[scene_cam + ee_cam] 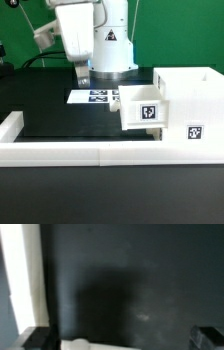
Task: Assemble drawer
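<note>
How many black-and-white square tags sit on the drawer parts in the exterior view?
2: one on the front of the small tray at the box shell's open side, one low on the box shell. Tags on the marker board are not counted; other faces may hide more.

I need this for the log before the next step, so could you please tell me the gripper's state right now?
Gripper: jaws open, with the black table and a white edge and knob of the drawer showing between them; it holds nothing.
</note>
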Controlling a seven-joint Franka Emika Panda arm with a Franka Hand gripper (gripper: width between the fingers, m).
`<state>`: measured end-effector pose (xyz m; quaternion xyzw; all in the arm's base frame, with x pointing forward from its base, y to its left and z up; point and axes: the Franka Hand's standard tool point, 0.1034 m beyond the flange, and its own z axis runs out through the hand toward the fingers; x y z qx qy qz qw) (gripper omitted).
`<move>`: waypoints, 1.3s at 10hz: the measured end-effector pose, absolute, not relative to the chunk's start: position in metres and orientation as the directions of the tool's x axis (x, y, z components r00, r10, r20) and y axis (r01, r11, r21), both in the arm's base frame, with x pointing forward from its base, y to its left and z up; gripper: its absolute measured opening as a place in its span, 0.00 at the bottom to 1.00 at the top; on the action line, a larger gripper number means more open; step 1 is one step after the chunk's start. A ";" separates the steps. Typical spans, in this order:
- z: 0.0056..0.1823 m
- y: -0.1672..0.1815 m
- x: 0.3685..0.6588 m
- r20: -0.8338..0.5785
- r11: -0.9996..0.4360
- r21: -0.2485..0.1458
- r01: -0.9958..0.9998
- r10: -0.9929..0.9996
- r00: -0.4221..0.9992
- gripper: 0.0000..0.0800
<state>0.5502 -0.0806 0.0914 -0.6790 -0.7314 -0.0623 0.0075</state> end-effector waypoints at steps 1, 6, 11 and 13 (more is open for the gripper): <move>0.080 -0.084 0.547 0.132 0.096 0.066 0.993 0.986 -0.104 0.81; 0.053 -0.055 0.545 0.177 -0.013 0.024 1.000 0.984 0.008 0.81; 0.055 -0.020 0.551 0.178 -0.118 -0.001 0.993 0.977 0.116 0.81; 0.056 -0.004 0.553 0.182 -0.142 -0.006 0.990 0.973 0.141 0.81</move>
